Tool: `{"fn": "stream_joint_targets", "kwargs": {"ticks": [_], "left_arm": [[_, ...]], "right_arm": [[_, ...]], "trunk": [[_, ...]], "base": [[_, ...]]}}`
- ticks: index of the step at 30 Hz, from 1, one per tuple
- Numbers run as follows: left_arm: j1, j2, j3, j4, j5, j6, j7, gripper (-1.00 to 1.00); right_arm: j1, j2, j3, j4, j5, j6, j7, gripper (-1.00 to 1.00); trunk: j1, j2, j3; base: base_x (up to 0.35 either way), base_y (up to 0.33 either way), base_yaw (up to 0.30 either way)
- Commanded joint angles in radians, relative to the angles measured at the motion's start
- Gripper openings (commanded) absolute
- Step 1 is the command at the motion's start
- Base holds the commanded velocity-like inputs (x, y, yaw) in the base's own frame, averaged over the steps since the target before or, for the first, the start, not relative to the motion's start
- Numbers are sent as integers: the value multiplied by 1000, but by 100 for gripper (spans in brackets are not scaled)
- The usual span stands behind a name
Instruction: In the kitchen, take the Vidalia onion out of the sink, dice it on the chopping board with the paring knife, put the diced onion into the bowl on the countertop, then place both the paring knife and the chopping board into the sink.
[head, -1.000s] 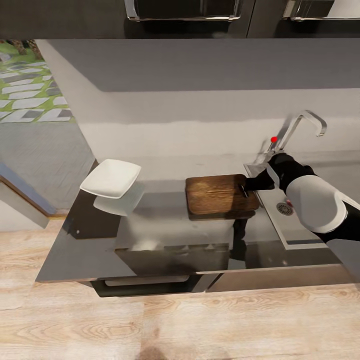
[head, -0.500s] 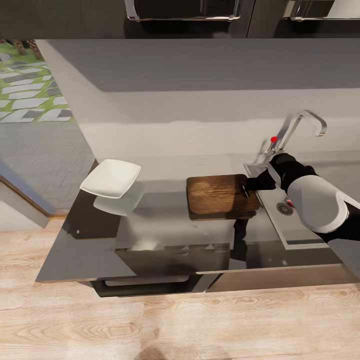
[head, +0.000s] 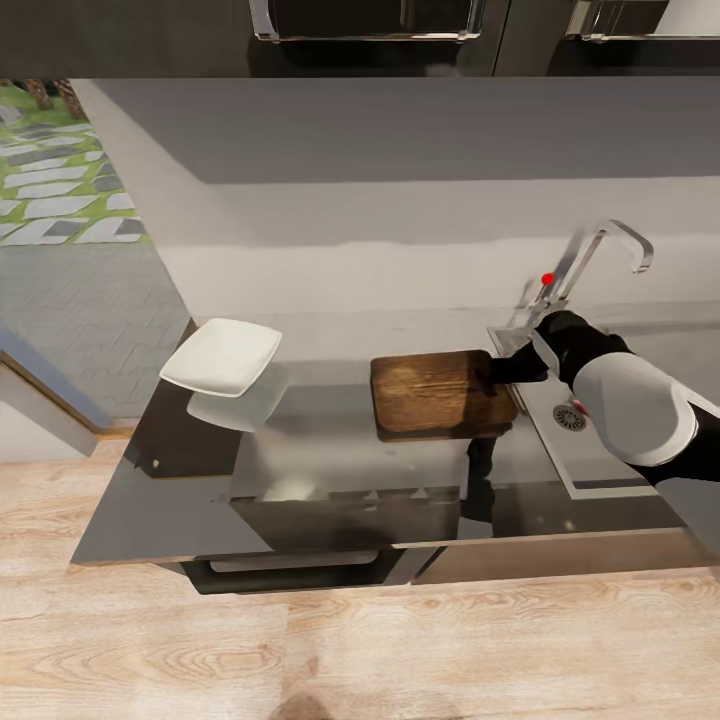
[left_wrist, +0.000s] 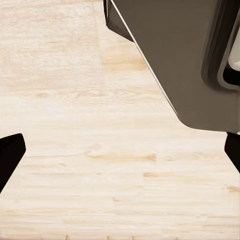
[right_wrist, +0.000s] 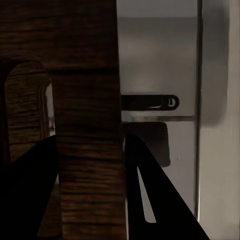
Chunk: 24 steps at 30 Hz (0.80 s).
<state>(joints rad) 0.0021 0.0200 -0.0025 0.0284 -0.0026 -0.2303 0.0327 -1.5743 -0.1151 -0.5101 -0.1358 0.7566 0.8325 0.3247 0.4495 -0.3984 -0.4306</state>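
Observation:
The brown chopping board (head: 438, 392) sits on the dark countertop (head: 330, 450), its right end beside the sink (head: 590, 478). My right gripper (head: 497, 371) is shut on that end. In the right wrist view a strip of the board (right_wrist: 87, 150) runs between the two dark fingers (right_wrist: 150, 195). The white bowl (head: 222, 355) stands at the counter's left end. My left gripper (left_wrist: 120, 155) hangs open over the wooden floor, with nothing between its fingertips (left_wrist: 10, 155). The onion, the diced onion and the paring knife are out of view.
The chrome tap (head: 605, 245) with its red knob (head: 547, 278) rises behind the sink, and the drain (head: 570, 417) shows beside my right forearm. Glossy black wall cabinets (head: 380, 30) hang overhead. A dark cabinet corner (left_wrist: 175, 55) stands near the left gripper.
The board has shifted a few pixels right and back left with the right gripper still on its end. Nothing else has moved.

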Motion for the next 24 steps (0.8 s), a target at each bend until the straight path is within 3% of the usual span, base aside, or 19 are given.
{"fn": "stream_joint_targets", "kwargs": {"ticks": [1, 24], "left_arm": [[-1, 0, -1, 2, -1, -6, 3, 100], [-1, 1, -1, 3, -1, -6, 3, 100]], "right_arm": [[0, -1, -6, 2, 10, -3, 6, -100], [28, -18, -8, 7, 9, -17, 5, -100]], "trunk": [[1, -2, -1], [1, -2, -1]], "base": [[0, 0, 0], [0, 0, 0]]}}
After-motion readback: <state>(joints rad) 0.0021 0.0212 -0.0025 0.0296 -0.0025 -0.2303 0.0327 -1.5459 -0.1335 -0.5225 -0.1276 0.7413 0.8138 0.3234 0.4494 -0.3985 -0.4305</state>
